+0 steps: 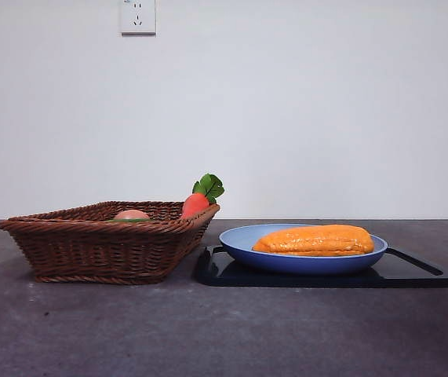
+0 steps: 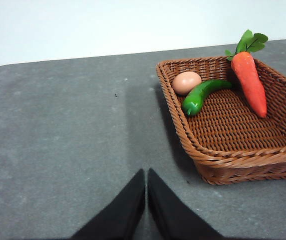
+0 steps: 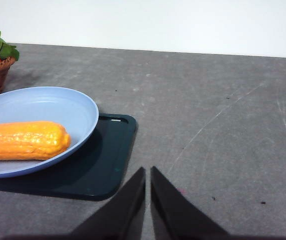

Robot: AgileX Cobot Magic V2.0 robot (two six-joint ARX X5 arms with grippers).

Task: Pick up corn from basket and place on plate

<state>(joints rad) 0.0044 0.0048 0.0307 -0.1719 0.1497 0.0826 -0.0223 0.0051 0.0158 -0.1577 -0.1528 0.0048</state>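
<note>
From the front, the corn (image 1: 315, 240) lies flat in the blue plate (image 1: 239, 239), its long axis running side to side across the view. The plate sits on a black tray (image 1: 412, 273), which stands just beside the basket (image 1: 90, 247). A carrot (image 1: 196, 203) leans over the basket's rim nearest the plate, and the top of a peach-coloured egg (image 1: 131, 214) peeks above the weave. No arm shows here. One corn, one plate, one basket, one tray.

In the left wrist view, the left gripper (image 2: 146, 175) hangs over bare table with its jaws pressed together, holding nothing. The basket (image 2: 218, 162) lies ahead of it and off to one side, holding one egg (image 2: 186, 82), one green pepper (image 2: 203, 95) and one carrot (image 2: 249, 80). There is no corn in it.

In the right wrist view, the right gripper (image 3: 148, 172) also has its jaws pressed together and empty, above the table near the tray's corner (image 3: 107, 165). The corn (image 3: 25, 140) rests on the plate (image 3: 52, 102), off to the side of the jaws and apart from them, its length lying crosswise to the way they point. This arm is the nearer one to it. By my reckoning the placing is done and both arms wait.
</note>
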